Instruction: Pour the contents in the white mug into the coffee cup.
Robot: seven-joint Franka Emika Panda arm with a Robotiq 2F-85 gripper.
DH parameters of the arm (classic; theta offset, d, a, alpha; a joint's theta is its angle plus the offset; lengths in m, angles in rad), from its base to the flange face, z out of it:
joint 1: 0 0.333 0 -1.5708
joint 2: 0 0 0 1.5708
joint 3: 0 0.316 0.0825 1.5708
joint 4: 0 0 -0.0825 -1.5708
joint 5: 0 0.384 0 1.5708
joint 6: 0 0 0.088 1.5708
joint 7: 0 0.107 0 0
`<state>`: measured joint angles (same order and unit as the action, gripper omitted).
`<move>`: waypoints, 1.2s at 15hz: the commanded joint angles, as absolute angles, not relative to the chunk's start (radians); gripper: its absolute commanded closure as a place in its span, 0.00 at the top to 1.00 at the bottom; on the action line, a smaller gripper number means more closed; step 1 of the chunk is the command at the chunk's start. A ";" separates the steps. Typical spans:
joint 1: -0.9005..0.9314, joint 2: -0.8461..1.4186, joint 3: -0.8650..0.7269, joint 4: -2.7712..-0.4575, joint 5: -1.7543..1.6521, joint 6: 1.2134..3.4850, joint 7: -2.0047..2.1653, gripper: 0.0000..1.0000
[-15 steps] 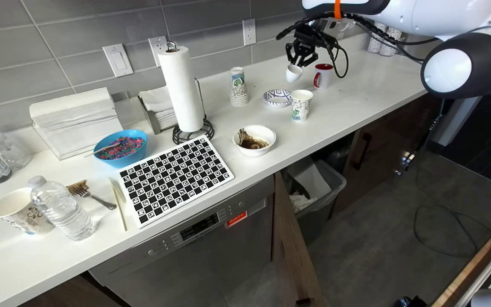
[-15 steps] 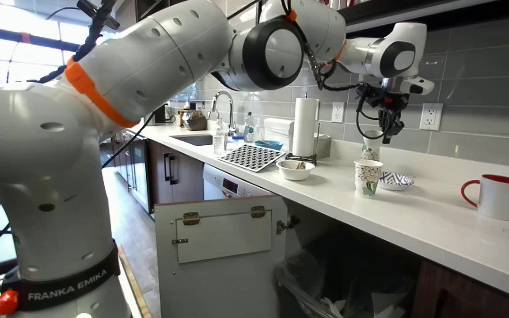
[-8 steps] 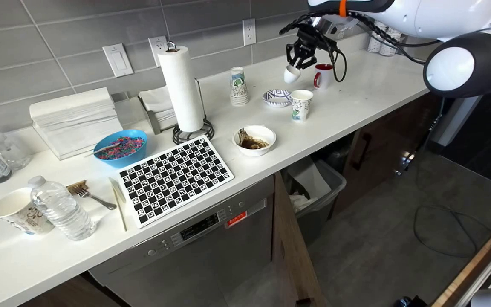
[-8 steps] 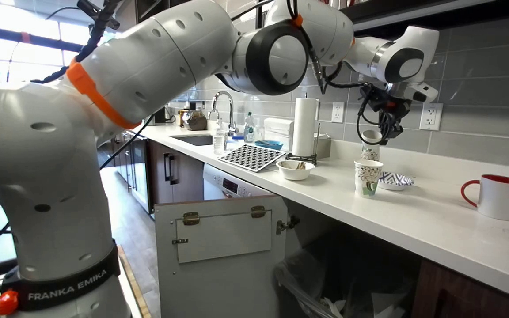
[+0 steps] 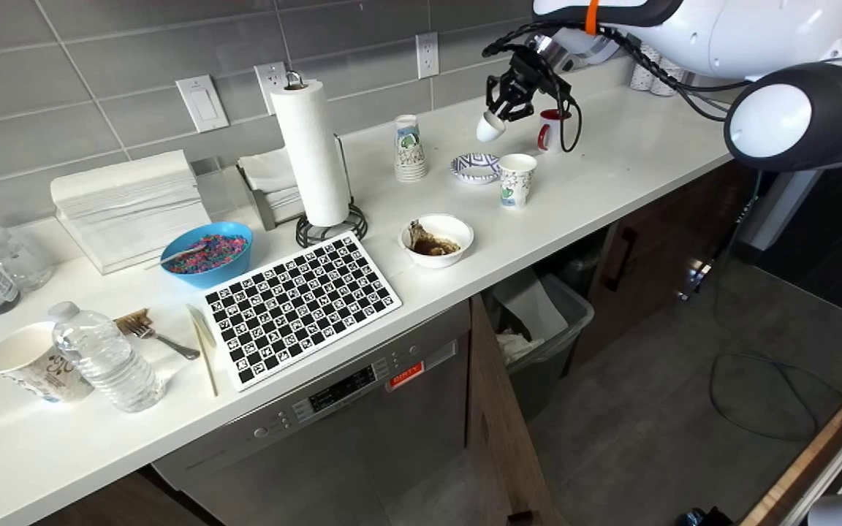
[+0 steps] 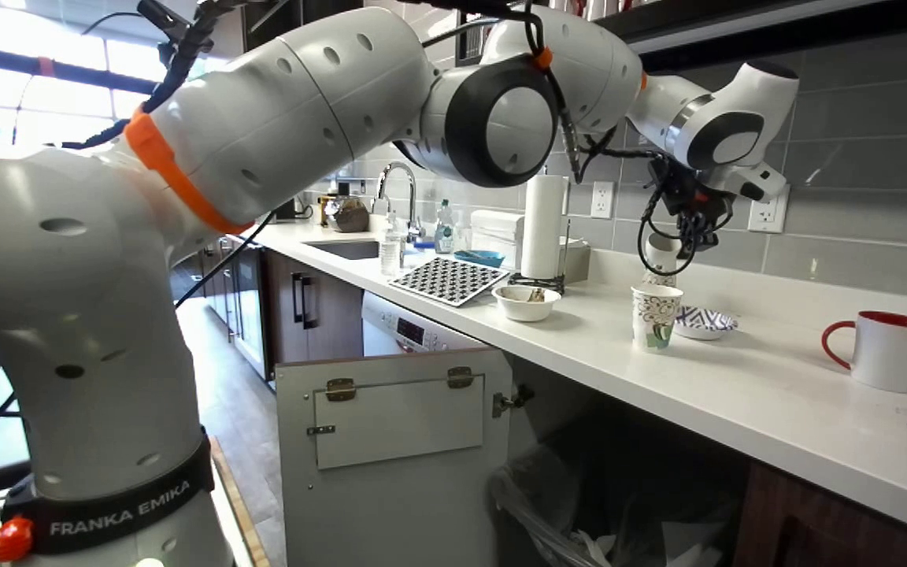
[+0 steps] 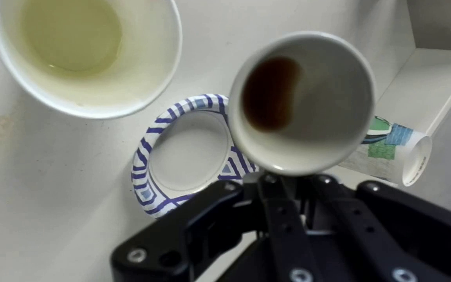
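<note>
My gripper (image 7: 299, 178) is shut on the white mug (image 7: 323, 90), gripping it at the near side below its rim. The small mug holds some dark brown liquid, pooled toward the left in the wrist view. In an exterior view the white mug (image 5: 490, 128) is tilted and held above the counter, beyond the patterned plate. A paper cup with a green mark (image 6: 653, 323) stands nearby with pale yellow liquid inside. To its right is a large mug with red inside and red handle (image 6: 890, 358). Which of these two is the coffee cup I cannot tell.
The blue-patterned plate (image 7: 188, 152) lies beside the paper cup. Behind them stand stacked paper cups (image 5: 411, 164). Along the counter are a white bowl with dark food (image 5: 463, 239), a paper towel roll (image 5: 311, 153) and a checkered board (image 5: 300, 307). A cabinet door (image 6: 398, 496) hangs open below.
The held white mug has shifted left in an exterior view, away from the red-handled mug, and tilts more. My wrist has tipped over with it; the grip stays shut.
</note>
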<state>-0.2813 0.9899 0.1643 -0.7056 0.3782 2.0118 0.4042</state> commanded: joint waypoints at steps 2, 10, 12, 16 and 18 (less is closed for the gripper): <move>-0.304 1.012 0.209 -0.701 0.420 2.095 0.324 0.03; -0.345 0.992 0.269 -0.734 0.450 2.128 0.181 0.03; -0.360 0.990 0.289 -0.744 0.464 2.131 0.154 0.03; -0.398 0.987 0.338 -0.772 0.514 2.132 0.084 0.03; -0.420 0.985 0.364 -0.790 0.546 2.135 0.045 0.03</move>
